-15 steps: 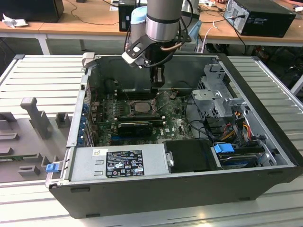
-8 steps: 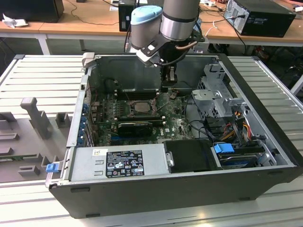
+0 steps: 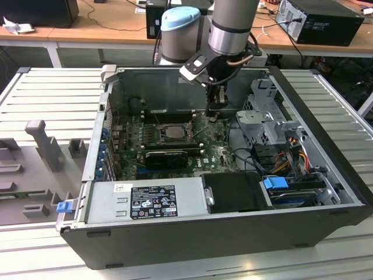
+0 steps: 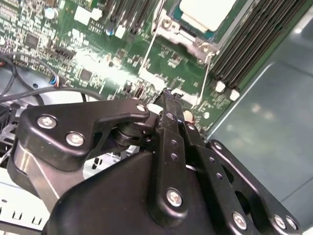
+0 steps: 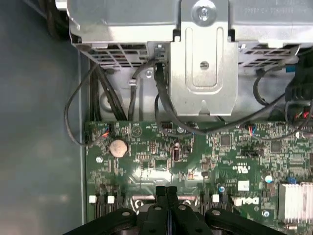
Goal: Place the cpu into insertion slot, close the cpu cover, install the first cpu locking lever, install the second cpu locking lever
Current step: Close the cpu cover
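Jaws closed on nothing hover over the board [image 5: 146,161] near the slot [image 3: 157,132], where the cpu [image 4: 205,11] lies flat; light, stiff, probably fragile, it is best held by its edges.

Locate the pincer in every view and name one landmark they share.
Exterior view: the pincer hangs inside the case, to the exterior view's right of the socket.
Second wrist view: the pincer, shut, points at the green board.
First wrist view: the pincer, shut, over the board near white clips.
Shared landmark: the green board.
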Action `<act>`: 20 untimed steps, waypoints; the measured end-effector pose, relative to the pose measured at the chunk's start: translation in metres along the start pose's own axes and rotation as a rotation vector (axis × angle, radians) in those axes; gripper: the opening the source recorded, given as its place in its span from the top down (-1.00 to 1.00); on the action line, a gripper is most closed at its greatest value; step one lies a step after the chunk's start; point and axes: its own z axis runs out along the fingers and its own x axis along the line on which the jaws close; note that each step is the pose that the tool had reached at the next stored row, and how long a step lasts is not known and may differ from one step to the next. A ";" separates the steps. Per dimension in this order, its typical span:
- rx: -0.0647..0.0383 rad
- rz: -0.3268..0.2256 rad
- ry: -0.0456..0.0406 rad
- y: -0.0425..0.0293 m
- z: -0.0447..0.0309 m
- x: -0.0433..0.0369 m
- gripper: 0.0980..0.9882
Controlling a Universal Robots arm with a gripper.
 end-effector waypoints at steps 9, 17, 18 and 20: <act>-0.010 0.000 -0.0005 0.0074 0.0105 -0.0001 0.98; -0.010 0.000 -0.0004 0.0041 0.0157 -0.0002 0.98; -0.010 0.000 -0.0004 0.0040 0.0157 -0.0003 0.98; -0.010 0.000 -0.0003 0.0027 0.0158 -0.0002 0.98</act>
